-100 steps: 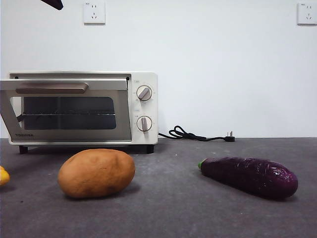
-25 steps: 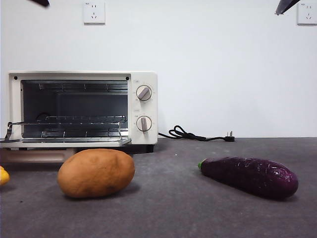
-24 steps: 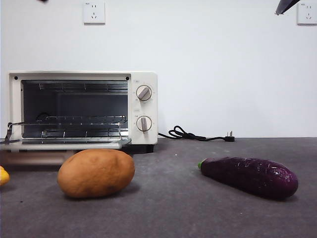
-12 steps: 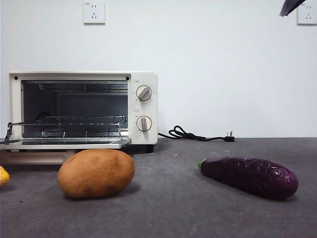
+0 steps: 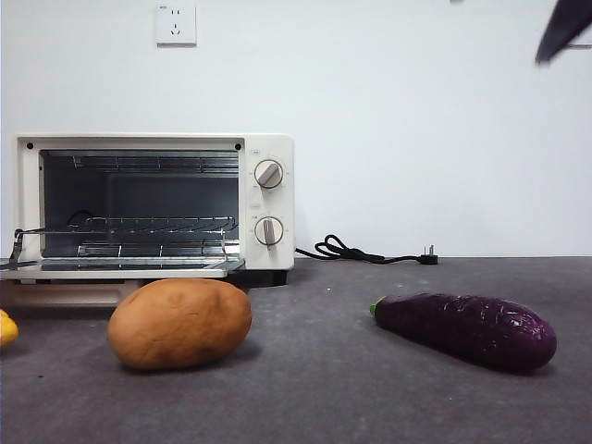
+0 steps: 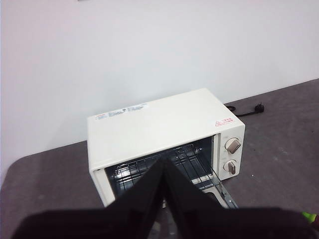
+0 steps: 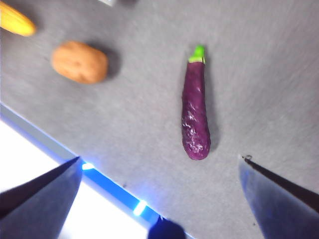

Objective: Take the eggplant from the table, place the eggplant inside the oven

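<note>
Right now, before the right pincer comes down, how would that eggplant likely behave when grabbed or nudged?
The eggplant has glossy skin, so it may slip in a loose grip. Its rounded body lying lengthwise on the table could roll if nudged sideways. It looks firm, probably holding its shape. The right pincer is open above it.

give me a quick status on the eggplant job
Right gripper open, high above eggplant. Left gripper shut, above the open oven. Eggplant untouched, path clear.

Eggplant (image 5: 467, 328) beside potato (image 5: 179, 323) on table (image 5: 314, 398)
</note>
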Robot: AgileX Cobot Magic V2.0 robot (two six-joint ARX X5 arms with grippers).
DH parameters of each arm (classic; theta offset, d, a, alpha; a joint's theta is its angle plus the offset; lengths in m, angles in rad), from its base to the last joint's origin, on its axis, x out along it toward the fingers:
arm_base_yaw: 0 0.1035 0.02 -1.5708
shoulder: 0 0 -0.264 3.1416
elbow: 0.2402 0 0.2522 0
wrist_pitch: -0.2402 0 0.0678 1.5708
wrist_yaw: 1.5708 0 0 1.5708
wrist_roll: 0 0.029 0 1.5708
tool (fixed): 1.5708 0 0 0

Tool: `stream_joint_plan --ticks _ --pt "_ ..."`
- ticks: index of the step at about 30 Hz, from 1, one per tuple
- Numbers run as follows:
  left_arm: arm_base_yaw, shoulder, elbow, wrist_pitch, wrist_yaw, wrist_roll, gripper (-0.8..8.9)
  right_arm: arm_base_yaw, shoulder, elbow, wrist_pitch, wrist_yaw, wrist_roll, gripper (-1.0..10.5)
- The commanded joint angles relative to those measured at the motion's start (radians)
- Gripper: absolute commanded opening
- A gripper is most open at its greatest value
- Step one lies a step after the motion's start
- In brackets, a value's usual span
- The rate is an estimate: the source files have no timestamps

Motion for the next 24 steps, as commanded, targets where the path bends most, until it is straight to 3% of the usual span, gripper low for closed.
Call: stream_joint_plan --ticks 1,13,24 --pt "0.002 -0.026 -0.009 -0.018 -0.006 -0.006 -0.05 0.002 0.007 -0.109 0.069 0.004 0.0 5.6" --pt "-0.001 -0.035 -0.009 -0.08 0.0 -0.016 -0.05 0.002 0.055 -0.444 0.378 0.023 0.051 5.7" --pt "-0.003 -0.035 -0.009 -0.09 0.003 -0.015 -0.05 0.002 0.236 -0.505 0.491 0.03 0.069 5.6"
